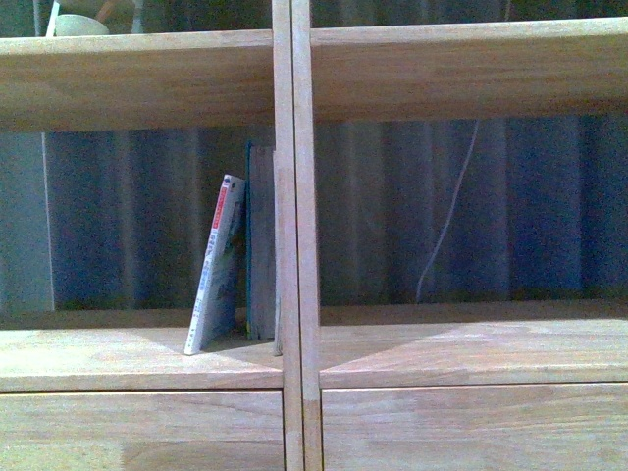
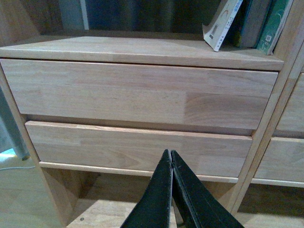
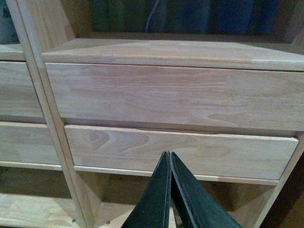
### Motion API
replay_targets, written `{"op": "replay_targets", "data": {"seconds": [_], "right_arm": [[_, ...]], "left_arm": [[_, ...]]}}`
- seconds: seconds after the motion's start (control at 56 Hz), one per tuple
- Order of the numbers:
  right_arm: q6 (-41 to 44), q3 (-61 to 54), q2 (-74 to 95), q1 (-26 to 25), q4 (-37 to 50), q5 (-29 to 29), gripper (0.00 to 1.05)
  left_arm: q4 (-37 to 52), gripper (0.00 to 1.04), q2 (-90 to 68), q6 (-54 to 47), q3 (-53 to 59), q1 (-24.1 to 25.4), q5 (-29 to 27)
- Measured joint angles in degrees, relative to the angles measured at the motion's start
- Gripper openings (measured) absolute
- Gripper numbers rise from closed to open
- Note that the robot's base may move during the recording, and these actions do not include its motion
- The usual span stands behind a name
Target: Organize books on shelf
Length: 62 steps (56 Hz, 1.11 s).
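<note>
Above left hand (image 2: pixel 171 154) | books (image 2: pixel 247 21) on shelf (image 2: pixel 142 52) | both hands clenched, empty; right hand (image 3: pixel 169 156)

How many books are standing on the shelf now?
2 in the front view: a thin paperback leaning right, and a taller teal-spined book against the center divider. The left wrist view hints at one more there; unclear.

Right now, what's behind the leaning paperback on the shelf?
A taller teal-spined book stands upright behind the paperback, against the shelf's centre divider. The paperback tilts onto it. The books cover the space behind them.
</note>
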State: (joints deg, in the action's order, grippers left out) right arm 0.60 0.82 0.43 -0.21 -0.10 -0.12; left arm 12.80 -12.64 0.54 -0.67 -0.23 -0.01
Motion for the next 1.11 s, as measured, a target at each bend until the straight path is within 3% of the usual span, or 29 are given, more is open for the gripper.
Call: {"op": "replay_targets", "data": {"seconds": [0.214, 0.304, 0.732, 0.804, 0.875, 1.0, 1.107], "right_arm": [[0.0, 0.0, -0.1, 0.0, 0.0, 0.0, 0.03], [0.0, 0.0, -0.1, 0.0, 0.0, 0.0, 0.03], [0.0, 0.0, -0.1, 0.0, 0.0, 0.0, 0.03], [0.0, 0.0, -0.1, 0.0, 0.0, 0.0, 0.13], [0.0, 0.0, -0.1, 0.0, 0.0, 0.0, 0.25], [0.0, 0.0, -0.1, 0.0, 0.0, 0.0, 0.48], [0.0, 0.0, -0.1, 0.0, 0.0, 0.0, 0.75]], "left_arm": [[-3.6, 0.03, 3.8, 0.0, 0.0, 0.0, 0.0], [-11.9, 0.03, 10.4, -0.1, 0.0, 0.0, 0.0], [-12.7, 0.03, 12.3, -0.1, 0.0, 0.0, -0.1], [-12.7, 0.03, 12.3, 0.0, 0.0, 0.0, -0.1], [-12.7, 0.15, 12.3, -0.1, 0.0, 0.0, -0.1], [-12.7, 0.38, 12.3, -0.1, 0.0, 0.0, -0.1], [-12.7, 0.66, 12.3, -0.1, 0.0, 0.0, -0.1]]}}
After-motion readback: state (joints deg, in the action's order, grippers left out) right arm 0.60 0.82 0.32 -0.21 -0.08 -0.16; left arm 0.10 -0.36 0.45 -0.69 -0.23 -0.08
